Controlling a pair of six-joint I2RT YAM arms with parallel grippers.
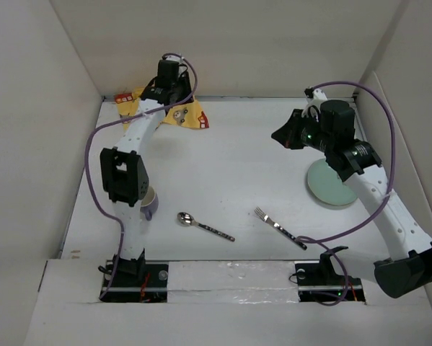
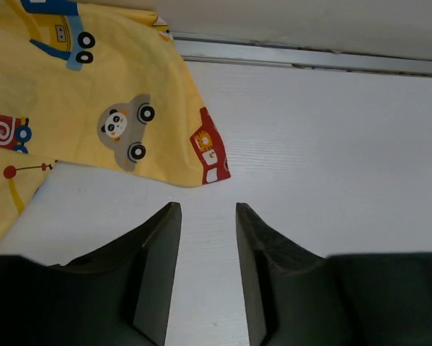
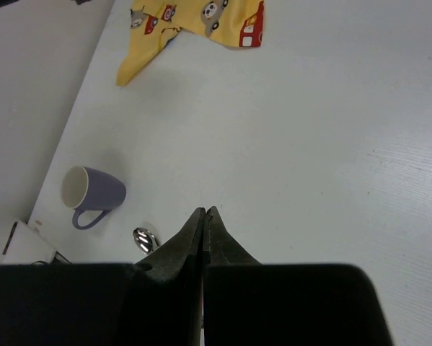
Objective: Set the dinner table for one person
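Dinner table (image 1: pixel 237 166) under everything, wide and white, with plain walls at its sides. At its far left corner, a yellow cloth (image 2: pixel 78 108) with car prints, crumpled. Just beside the cloth edge, above bare table, the left gripper (image 2: pixel 207 209) with jaws half apart and nothing between them. Over the right half, the right gripper (image 3: pixel 203 213), jaws pressed together, holding nothing. Near the front edge: purple mug (image 3: pixel 93 191) at the left, then spoon (image 1: pixel 201 225), then fork (image 1: pixel 279 226); pale green plate (image 1: pixel 327 189) at the right, partly under the right arm.

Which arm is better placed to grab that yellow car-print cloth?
Left. The left gripper is open at the edge of the cloth; the right gripper is shut, across the table near the plate.
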